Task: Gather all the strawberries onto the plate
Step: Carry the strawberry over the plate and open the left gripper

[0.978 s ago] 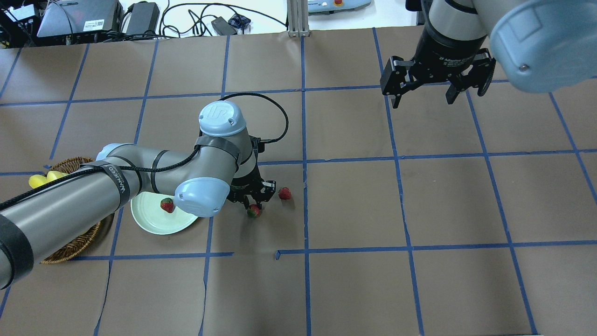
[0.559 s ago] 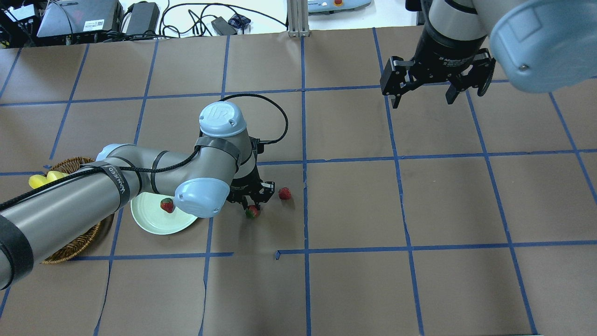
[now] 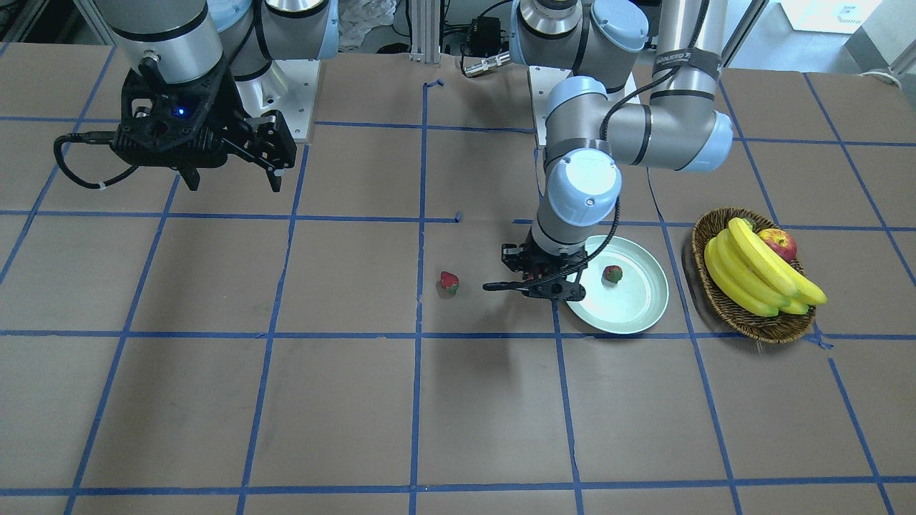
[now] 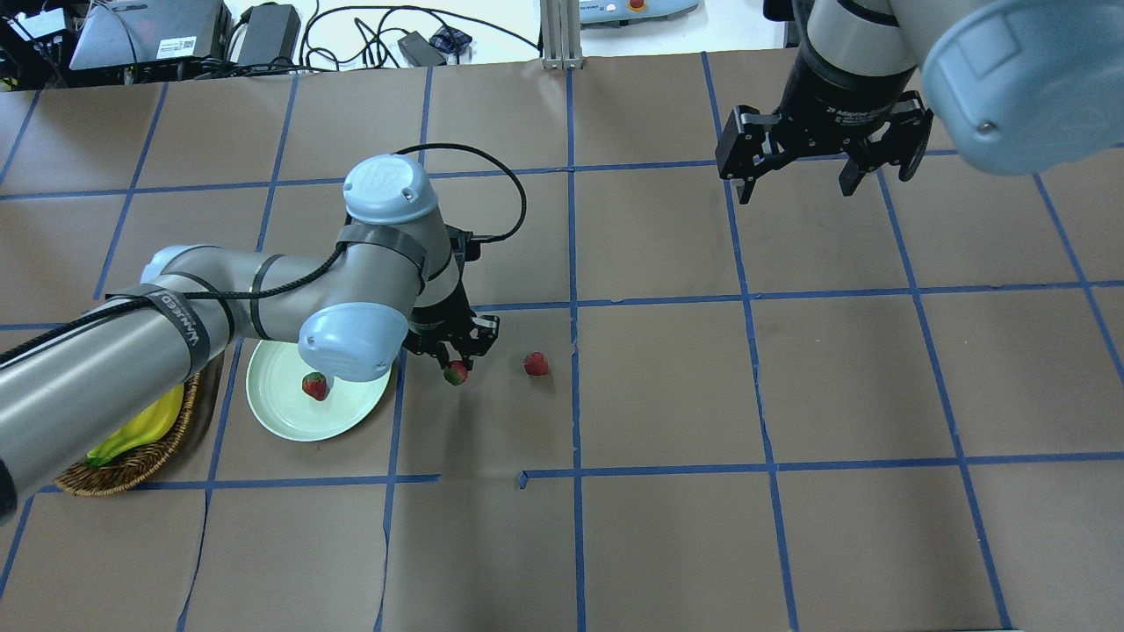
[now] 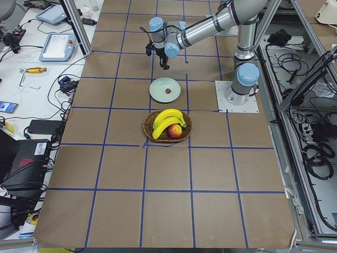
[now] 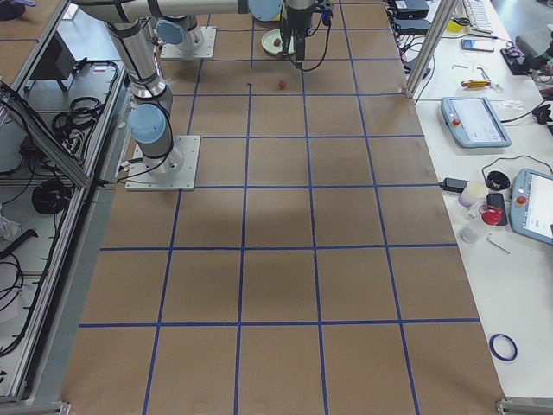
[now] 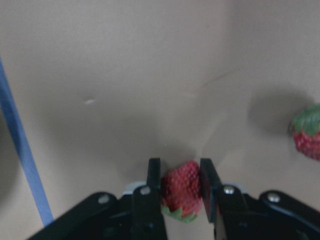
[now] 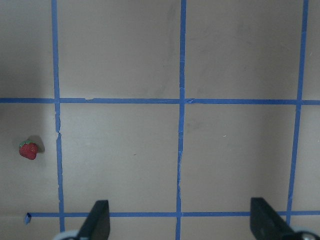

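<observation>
My left gripper [image 4: 457,369] is shut on a strawberry [image 7: 183,189] and holds it above the table, just right of the mint-green plate [image 4: 283,417]. The held berry also shows in the overhead view [image 4: 455,374]. One strawberry [image 4: 314,385] lies in the plate, also seen from the front [image 3: 612,273]. Another strawberry [image 4: 536,363] lies on the brown paper to the right of the gripper; it shows in the front view [image 3: 449,282] and the right wrist view [image 8: 28,149]. My right gripper [image 4: 795,180] is open and empty, high at the far right.
A wicker basket [image 3: 744,320] with bananas [image 3: 758,277] and an apple [image 3: 778,242] stands beyond the plate on my left. Blue tape lines grid the brown paper. Cables and gear lie past the table's far edge.
My left gripper has lifted the strawberry off the table and moved it left, toward the plate. The left arm swung left and uncovered more of the plate. The right arm has not moved.
</observation>
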`<state>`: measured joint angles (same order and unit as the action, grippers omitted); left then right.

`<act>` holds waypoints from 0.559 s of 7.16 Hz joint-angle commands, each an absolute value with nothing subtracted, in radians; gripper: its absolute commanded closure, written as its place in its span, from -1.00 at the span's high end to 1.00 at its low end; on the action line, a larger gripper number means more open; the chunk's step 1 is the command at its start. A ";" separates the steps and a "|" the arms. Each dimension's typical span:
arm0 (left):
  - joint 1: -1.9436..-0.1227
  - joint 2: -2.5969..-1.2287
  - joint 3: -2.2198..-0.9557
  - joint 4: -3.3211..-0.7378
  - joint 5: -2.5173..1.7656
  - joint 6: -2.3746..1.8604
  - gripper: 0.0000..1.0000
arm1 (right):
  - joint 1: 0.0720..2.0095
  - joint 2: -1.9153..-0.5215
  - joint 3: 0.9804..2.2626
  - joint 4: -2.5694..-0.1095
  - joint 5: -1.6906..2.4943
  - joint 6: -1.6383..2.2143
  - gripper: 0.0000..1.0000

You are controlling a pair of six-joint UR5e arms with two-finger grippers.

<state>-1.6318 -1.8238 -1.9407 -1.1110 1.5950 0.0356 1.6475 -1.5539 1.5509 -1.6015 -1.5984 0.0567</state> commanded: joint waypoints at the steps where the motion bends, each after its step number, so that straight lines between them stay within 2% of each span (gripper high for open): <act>1: -1.492 -1.802 -1.945 -1.155 1.637 0.219 -0.39 | 1.647 -1.554 1.552 -1.601 -1.598 0.057 1.00; 2: -1.480 -1.825 -1.966 -1.147 1.637 0.236 -0.35 | 1.647 -1.554 1.551 -1.601 -1.598 0.057 1.00; 3: -1.480 -1.830 -1.980 -1.143 1.635 0.220 -0.02 | 1.647 -1.554 1.551 -1.601 -1.598 0.057 1.00; 4: -1.480 -1.839 -1.999 -1.141 1.634 0.219 0.81 | 1.647 -1.554 1.551 -1.601 -1.598 0.057 1.00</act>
<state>-1.4852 -1.8280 -1.9769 -1.1442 1.6348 0.2185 1.6475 -1.5539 1.5511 -1.6015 -1.5984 0.0567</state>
